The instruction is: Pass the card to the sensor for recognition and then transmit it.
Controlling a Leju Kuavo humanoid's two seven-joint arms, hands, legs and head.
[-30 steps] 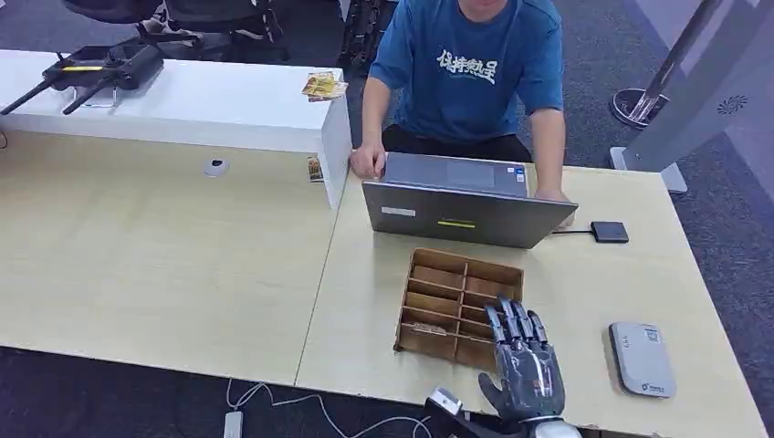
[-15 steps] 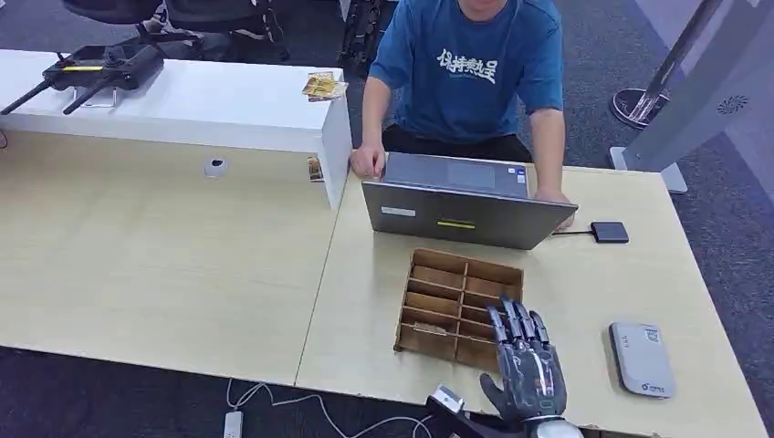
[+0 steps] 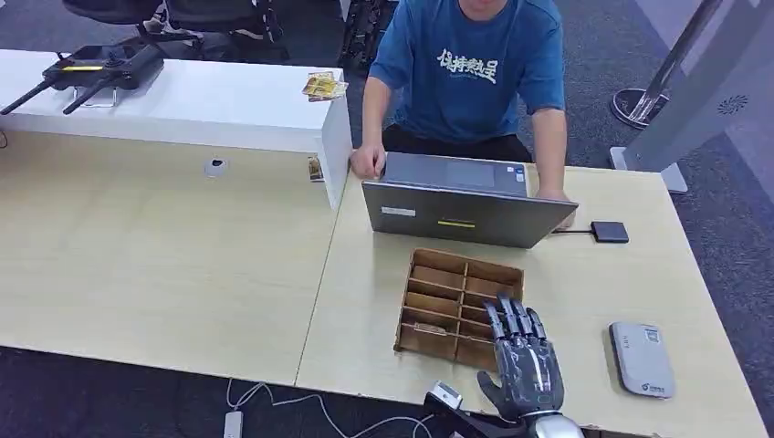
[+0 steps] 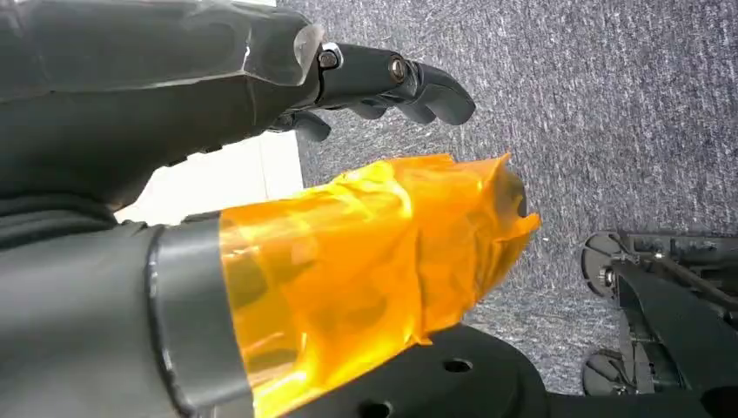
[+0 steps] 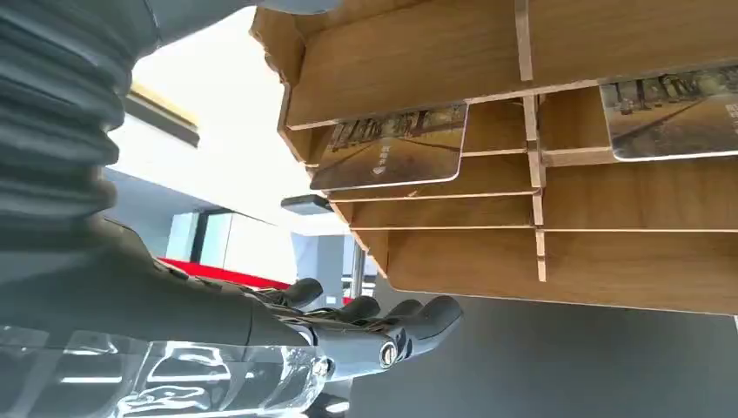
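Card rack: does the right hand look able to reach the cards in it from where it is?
Probably yes. The right hand hovers open at the near edge of the wooden rack, with a card standing in a slot and nothing between them.

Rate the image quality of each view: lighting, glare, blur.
Head view: even, soft light, sharp across the table. Left wrist view: the orange tape looms close and glossy, the carpet stays crisp. Right wrist view: blown-out white glare behind the wooden organizer; its cards remain legible.
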